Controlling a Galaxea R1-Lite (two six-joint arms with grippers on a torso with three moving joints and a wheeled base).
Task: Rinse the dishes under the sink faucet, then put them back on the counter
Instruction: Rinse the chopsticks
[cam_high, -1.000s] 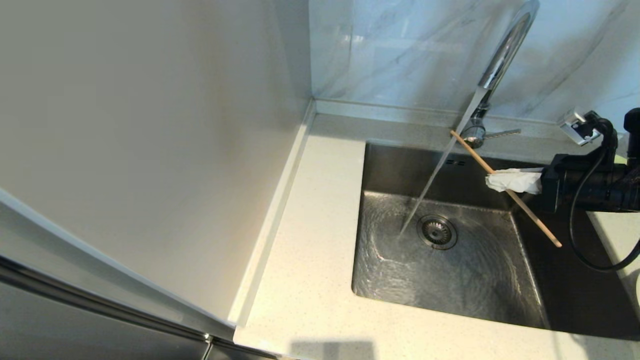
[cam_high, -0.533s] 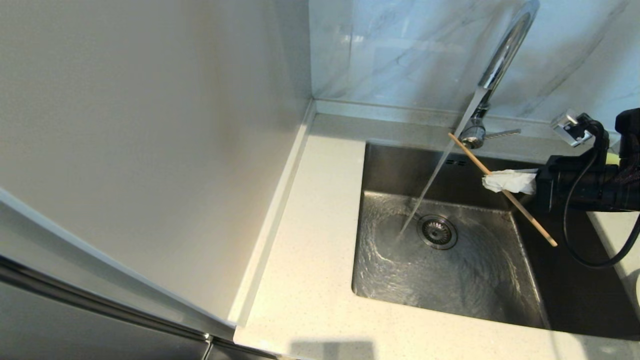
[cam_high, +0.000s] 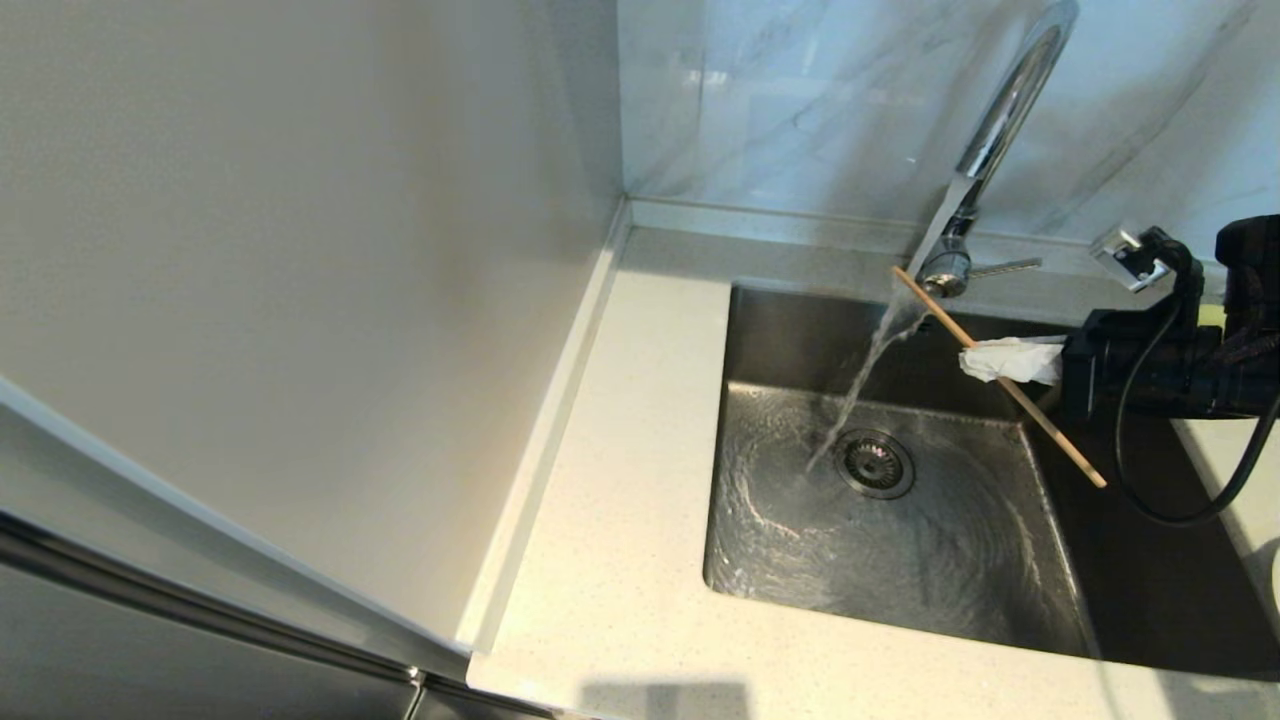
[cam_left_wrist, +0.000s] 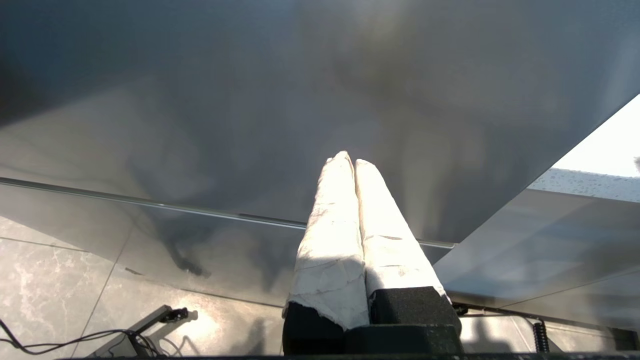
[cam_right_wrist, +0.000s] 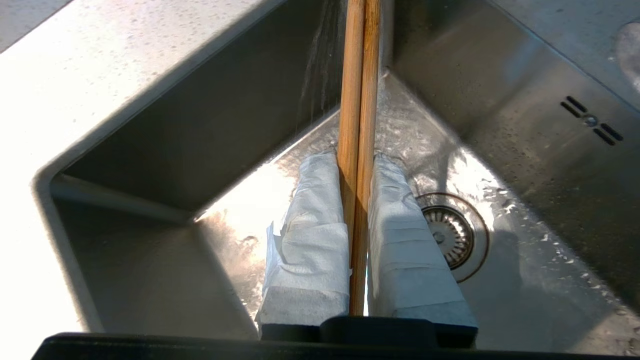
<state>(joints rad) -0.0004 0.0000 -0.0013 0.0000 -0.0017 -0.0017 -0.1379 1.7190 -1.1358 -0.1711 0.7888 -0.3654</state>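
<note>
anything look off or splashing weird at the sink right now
Slightly. The right gripper holds two chopsticks over the sink, their far ends in the faucet stream, so the water breaks up and scatters below it. The spray seems to stay inside the basin. Nothing looks damaged.

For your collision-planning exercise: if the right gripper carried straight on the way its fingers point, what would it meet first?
Probably the water stream falling from the faucet; the chopsticks it grips would touch first. Beyond that lies the sink wall, though depth is unclear.
</note>
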